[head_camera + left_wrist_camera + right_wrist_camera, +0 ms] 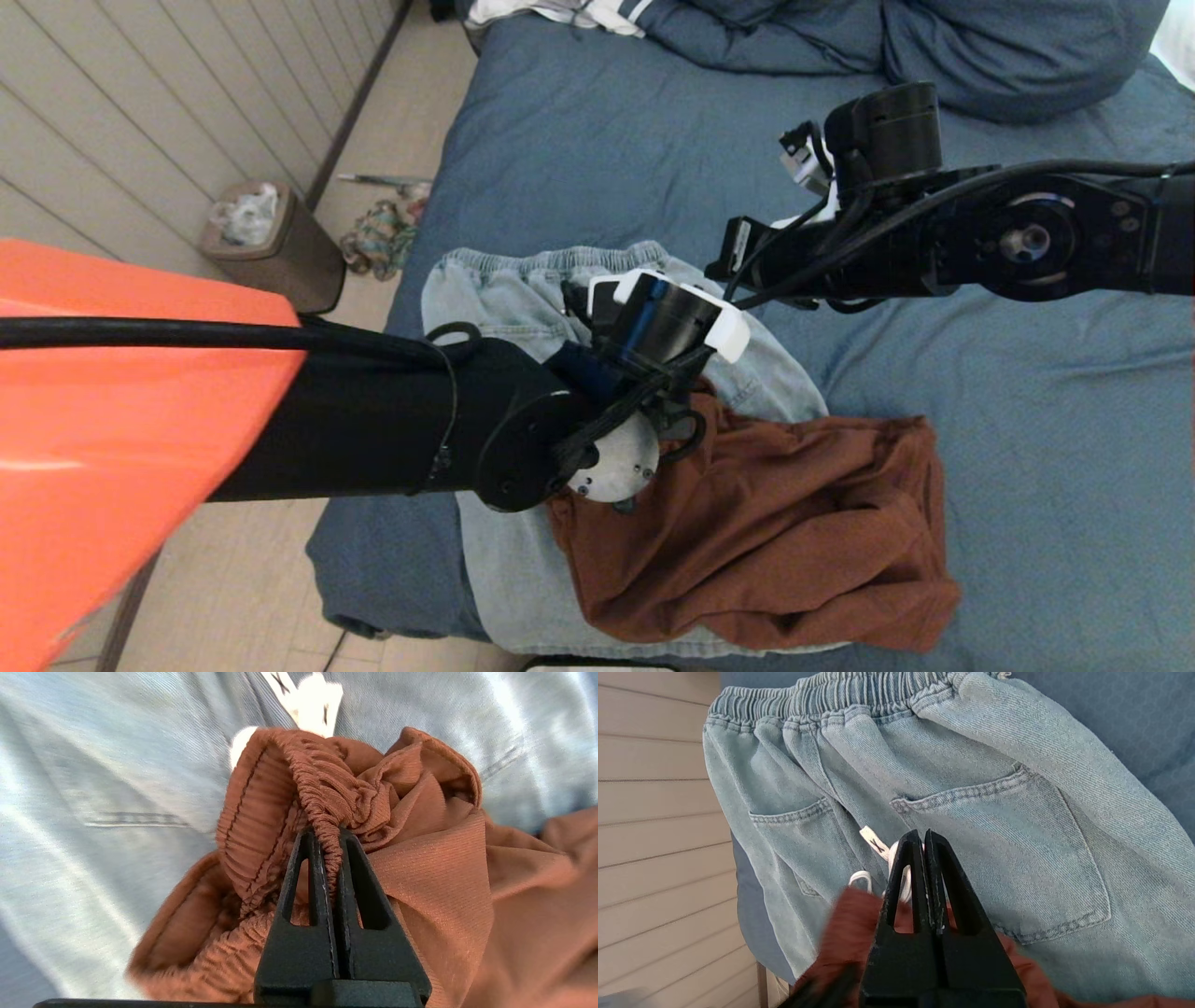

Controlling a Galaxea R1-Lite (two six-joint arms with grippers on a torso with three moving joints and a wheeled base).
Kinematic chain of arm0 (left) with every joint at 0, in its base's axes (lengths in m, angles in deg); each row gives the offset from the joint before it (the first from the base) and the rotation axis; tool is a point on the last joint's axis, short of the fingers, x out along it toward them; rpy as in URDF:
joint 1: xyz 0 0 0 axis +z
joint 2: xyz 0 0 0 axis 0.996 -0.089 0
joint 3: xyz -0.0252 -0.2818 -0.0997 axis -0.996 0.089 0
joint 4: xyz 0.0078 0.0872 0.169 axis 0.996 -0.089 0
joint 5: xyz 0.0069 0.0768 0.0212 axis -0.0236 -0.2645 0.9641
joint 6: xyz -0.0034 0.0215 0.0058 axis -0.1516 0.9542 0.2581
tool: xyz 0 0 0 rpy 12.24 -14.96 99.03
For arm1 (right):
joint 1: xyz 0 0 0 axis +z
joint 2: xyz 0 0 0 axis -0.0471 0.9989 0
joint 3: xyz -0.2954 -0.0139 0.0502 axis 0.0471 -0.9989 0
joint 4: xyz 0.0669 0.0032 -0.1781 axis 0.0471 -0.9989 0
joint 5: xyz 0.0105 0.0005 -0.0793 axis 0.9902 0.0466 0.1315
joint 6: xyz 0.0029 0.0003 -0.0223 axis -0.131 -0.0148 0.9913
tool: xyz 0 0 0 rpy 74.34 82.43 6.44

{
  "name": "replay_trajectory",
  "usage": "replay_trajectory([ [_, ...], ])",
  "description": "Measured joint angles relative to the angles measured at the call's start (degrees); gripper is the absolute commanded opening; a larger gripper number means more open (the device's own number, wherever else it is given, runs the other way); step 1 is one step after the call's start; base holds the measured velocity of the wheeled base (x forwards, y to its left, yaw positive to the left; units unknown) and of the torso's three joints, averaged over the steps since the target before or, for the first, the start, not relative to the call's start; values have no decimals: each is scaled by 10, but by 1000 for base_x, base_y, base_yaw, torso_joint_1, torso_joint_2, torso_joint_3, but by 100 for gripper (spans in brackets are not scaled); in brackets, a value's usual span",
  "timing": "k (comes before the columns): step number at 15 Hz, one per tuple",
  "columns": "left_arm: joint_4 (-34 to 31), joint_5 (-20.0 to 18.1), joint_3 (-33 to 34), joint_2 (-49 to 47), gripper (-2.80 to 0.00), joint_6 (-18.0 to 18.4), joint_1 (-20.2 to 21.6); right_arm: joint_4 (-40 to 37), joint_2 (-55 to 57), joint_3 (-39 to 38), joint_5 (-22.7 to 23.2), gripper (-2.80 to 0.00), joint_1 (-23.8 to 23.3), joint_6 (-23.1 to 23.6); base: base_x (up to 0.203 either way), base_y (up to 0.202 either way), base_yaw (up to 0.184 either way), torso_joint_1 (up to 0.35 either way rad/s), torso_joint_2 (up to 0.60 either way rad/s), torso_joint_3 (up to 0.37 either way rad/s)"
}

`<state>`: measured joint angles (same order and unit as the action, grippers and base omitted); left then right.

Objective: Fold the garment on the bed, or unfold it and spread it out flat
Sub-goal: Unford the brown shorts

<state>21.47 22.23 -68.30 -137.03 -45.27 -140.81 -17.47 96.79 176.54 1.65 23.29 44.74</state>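
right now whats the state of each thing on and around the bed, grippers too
left gripper: shut on the rust-brown garment's elastic waistband
right gripper: shut, holding nothing, above the jeans
rust-brown garment: crumpled, lying partly on the jeans
light denim jeans: spread out, back pockets up
bed: blue cover wrinkled
bin: on the floor beside the bed, holding something pale

Wall (140,112) left of scene: pale vertical panelling, dark baseboard. Floor (392,103): light tile. 1 brown waste bin (280,245) against the wall, liner bag inside. Small clutter pile (381,238) on floor beside it.
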Motion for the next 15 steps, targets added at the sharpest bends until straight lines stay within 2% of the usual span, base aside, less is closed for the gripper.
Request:
replay_trajectory([
  [7, -70, -2, 34, 187, -280, 8, -2, -8, 6, -2, 6, -280, 3, -4, 0, 0, 0, 0, 0, 0],
  [10, -98, -3, 47, 244, -280, 9, -1, -47, 9, 13, 30, -280, 6, -21, 0, 0, 0, 0, 0, 0],
  [13, -99, -3, 56, 274, -280, 9, 0, -63, 8, 21, 72, -280, 7, -41, 0, 0, 0, 0, 0, 0],
  [15, -96, -3, 67, 282, -280, 6, 1, -70, 8, 23, 78, -280, 7, -43, 0, 0, 0, 0, 0, 0],
])
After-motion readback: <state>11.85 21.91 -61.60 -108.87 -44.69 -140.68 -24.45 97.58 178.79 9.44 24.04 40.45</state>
